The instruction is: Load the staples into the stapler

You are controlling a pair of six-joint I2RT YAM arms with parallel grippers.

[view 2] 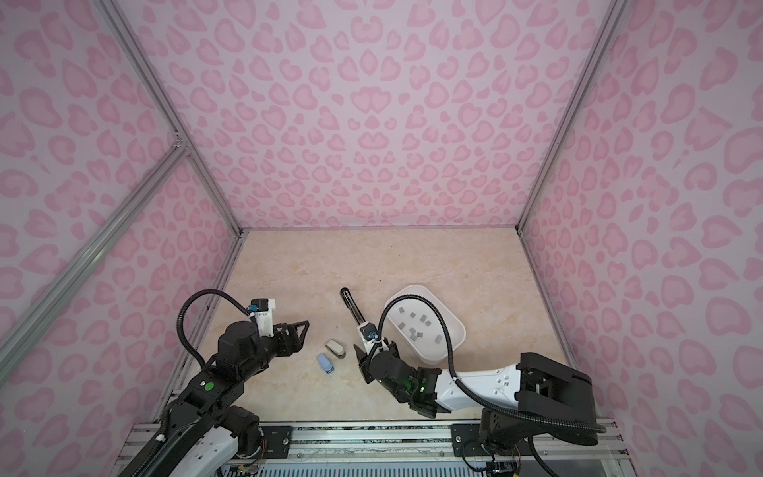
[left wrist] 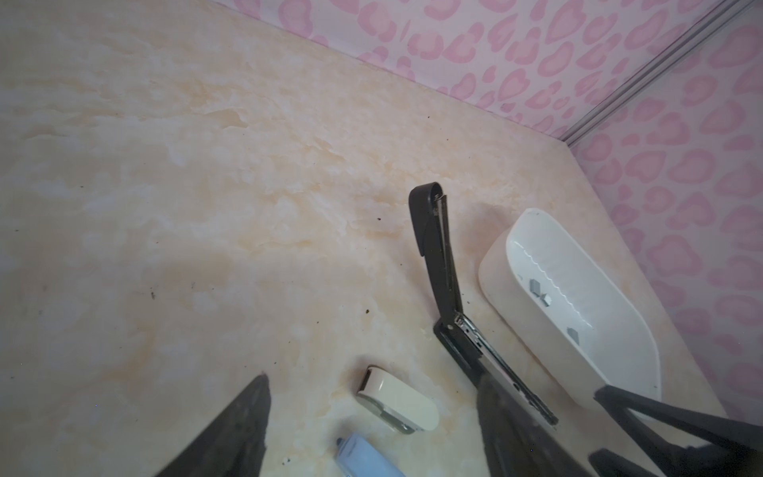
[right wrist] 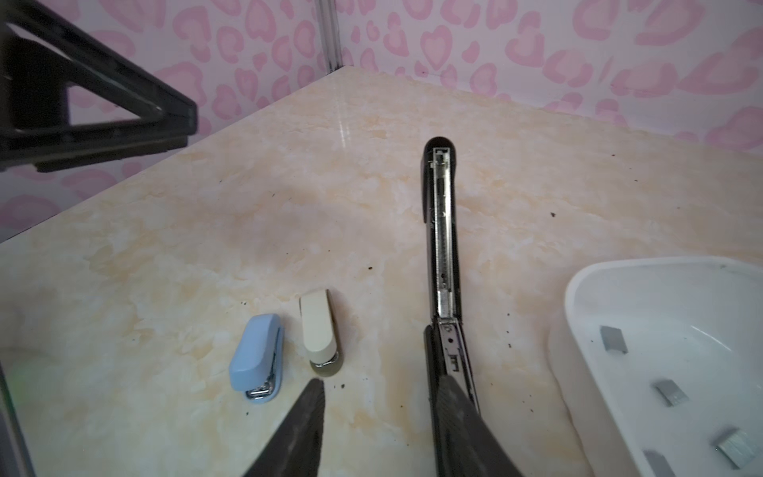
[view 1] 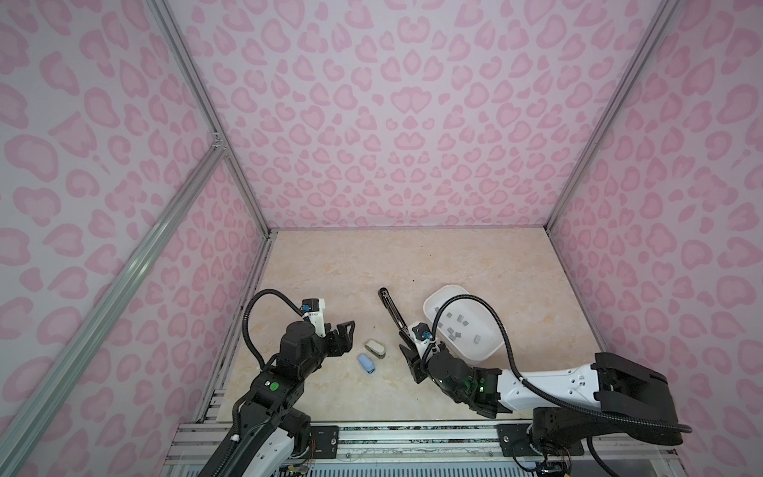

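Observation:
A black stapler (view 1: 392, 312) (view 2: 353, 307) lies folded open on the marble table, its metal staple channel (right wrist: 442, 231) facing up. The staples (view 1: 454, 330) (right wrist: 614, 339), small grey blocks, lie loose in a white tray (view 1: 491, 351) to its right. My right gripper (view 1: 406, 342) (right wrist: 380, 386) is open at the stapler's near end. One finger overlaps the stapler's base, and bare table shows between the jaws. My left gripper (view 1: 349, 334) (left wrist: 371, 375) hangs open on the left, holding nothing.
Between the two arms lie a small cream stapler (view 1: 375, 348) (right wrist: 318, 326) and a small blue stapler (view 1: 366, 364) (right wrist: 256, 355). The tray (view 2: 413, 288) sits close to the right arm's cable. Pink patterned walls enclose the table on three sides.

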